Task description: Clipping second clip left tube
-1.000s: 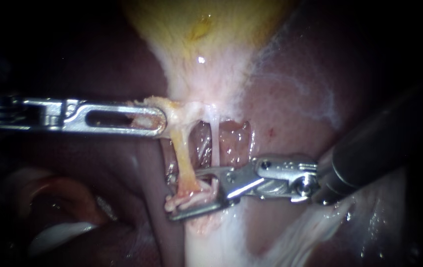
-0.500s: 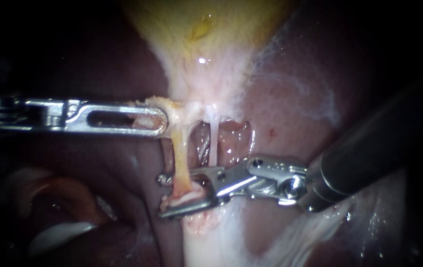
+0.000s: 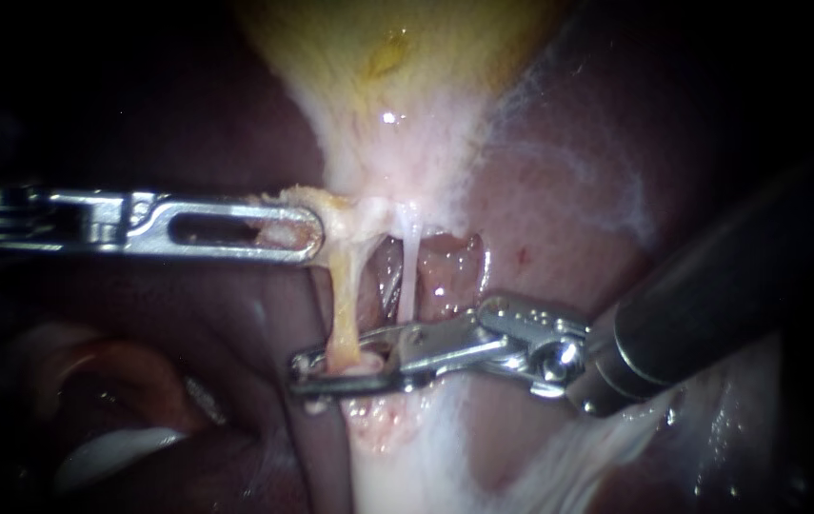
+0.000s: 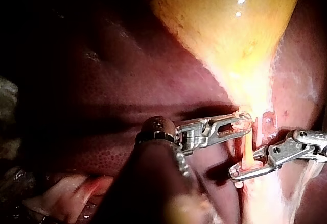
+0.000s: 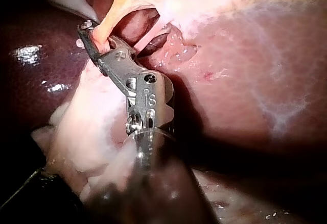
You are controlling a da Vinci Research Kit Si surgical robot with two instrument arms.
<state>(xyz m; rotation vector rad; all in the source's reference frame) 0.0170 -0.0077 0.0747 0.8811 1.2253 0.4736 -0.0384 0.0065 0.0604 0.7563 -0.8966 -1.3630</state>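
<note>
Right instrument (image 3: 304, 373), dark shaft ending in narrow steel jaws: jaws still parted around near end of left tube (image 3: 343, 295), taut yellow-orange strand; placement judged to suit clip. Left instrument (image 3: 304, 233), slotted silver jaws, clamped on pale neck tissue of yellow gallbladder (image 3: 397, 57); strand thereby stretched, held apart from thin white right tube (image 3: 407, 271).

Left wrist view: gap between both instruments shown, left tube (image 4: 247, 152) spanning it.

Right wrist view: left tube (image 5: 113, 9) seen entering between jaws; clip itself not discernible; left instrument out of view.

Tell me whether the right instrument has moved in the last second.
Yes: against the left tube, the right instrument slid leftward, jaws closing on it.
</note>
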